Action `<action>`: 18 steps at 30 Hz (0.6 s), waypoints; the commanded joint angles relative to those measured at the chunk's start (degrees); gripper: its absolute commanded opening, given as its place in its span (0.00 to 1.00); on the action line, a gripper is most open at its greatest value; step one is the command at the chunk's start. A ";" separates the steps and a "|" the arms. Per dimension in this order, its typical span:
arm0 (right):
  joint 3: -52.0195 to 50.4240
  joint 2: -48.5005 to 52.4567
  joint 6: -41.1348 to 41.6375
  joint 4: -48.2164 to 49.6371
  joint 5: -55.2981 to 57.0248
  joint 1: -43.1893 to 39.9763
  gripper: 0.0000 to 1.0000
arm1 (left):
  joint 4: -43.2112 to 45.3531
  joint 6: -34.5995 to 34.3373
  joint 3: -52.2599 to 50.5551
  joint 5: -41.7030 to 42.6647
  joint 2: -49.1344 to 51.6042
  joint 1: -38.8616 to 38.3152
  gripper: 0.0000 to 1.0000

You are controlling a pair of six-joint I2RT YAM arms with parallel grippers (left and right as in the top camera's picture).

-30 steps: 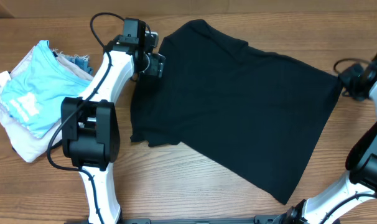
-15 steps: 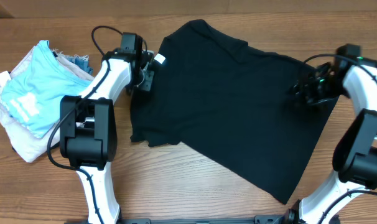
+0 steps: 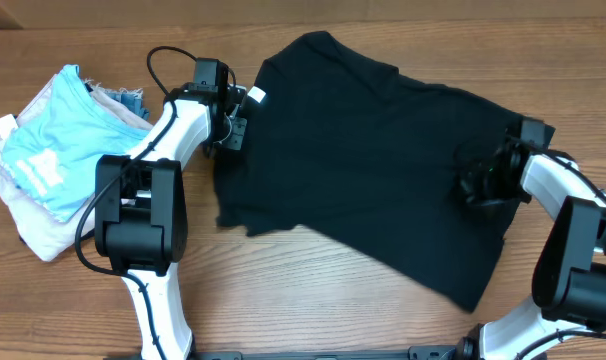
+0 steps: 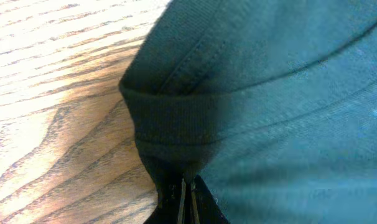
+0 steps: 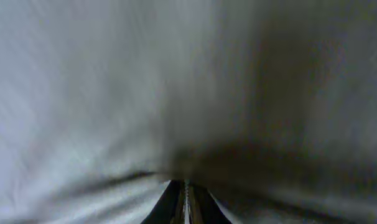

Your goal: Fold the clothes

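On the wooden table, left gripper pinched and right gripper swept over the black shirt; matched, taut lifts should fold cleanly.

The black T-shirt lies spread out at an angle; a light-blue-and-white clothes pile sits well apart.

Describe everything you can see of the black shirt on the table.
The black shirt is a soft-looking knit with a stitched hem, lying mostly flat and skewed on the wooden table. The left hand pinches the hem at its left edge, and the right hand sweeps over fabric near its right side.
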 commanded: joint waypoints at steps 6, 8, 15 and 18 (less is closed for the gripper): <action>6.19 6.49 -10.05 6.60 13.99 -9.66 0.35 | -1.25 -1.29 -2.32 1.09 1.70 -0.39 0.31; 10.25 6.36 -12.37 2.97 5.20 -10.03 0.61 | -1.22 -1.29 -1.81 2.97 1.70 -0.39 0.40; 16.79 0.85 -12.33 -21.18 -0.15 -10.23 0.62 | -1.64 -1.29 -0.79 4.44 1.70 -0.39 0.45; 16.17 0.44 -13.33 -29.92 -1.11 -8.26 0.61 | -2.71 -1.29 1.51 4.44 1.70 -0.39 0.48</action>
